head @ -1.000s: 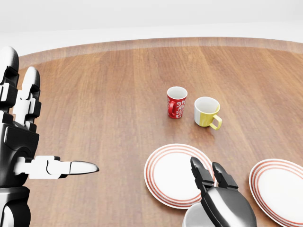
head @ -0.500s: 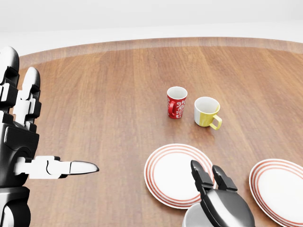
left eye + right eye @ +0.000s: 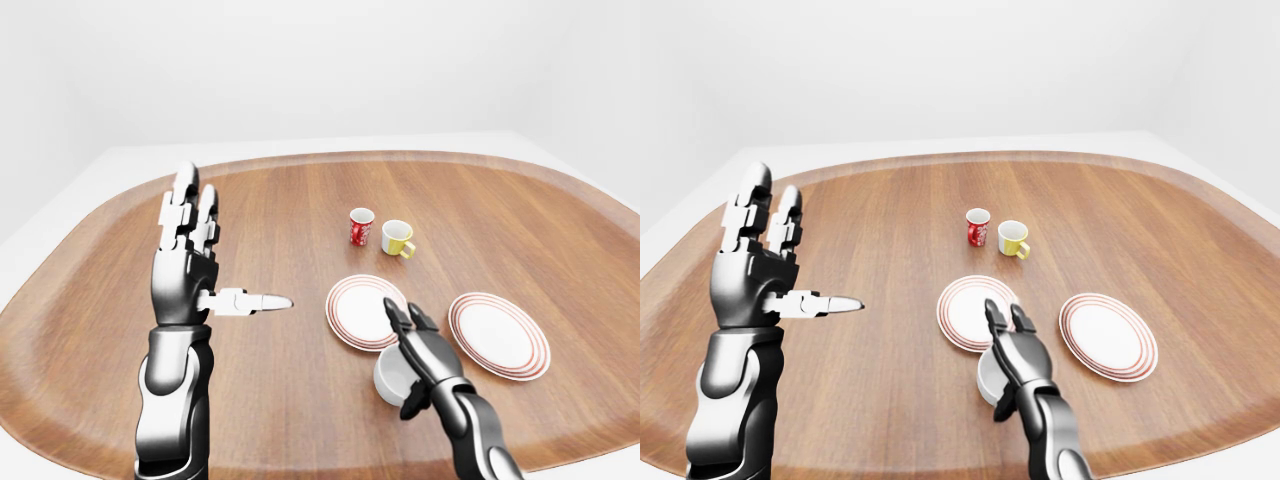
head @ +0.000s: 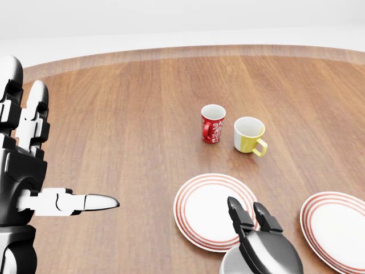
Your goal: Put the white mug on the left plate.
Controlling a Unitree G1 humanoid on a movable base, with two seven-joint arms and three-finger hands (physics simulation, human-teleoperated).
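Observation:
The white mug [image 3: 388, 378] stands on the table just below the left plate [image 3: 360, 308] in the left-eye view. My right hand [image 3: 405, 352] lies over the mug's right side. Its fingers [image 3: 392, 312] stretch out toward the plate's rim and its thumb [image 3: 409, 404] hangs beside the mug; the hand is open, not closed round it. In the head view only the mug's rim [image 4: 227, 264] shows at the bottom edge under the hand. My left hand [image 3: 215, 262] is raised at the left, open and empty, far from the mug.
A second red-rimmed plate [image 3: 498, 335] lies right of the first. A red patterned mug [image 3: 361, 227] and a yellow-and-white mug [image 3: 397, 238] stand side by side above the plates. The round wooden table [image 3: 280, 390] has a raised rim.
In the head view my right hand has slipped slightly down and left over the white mug. The left hand, mugs and plates have not moved.

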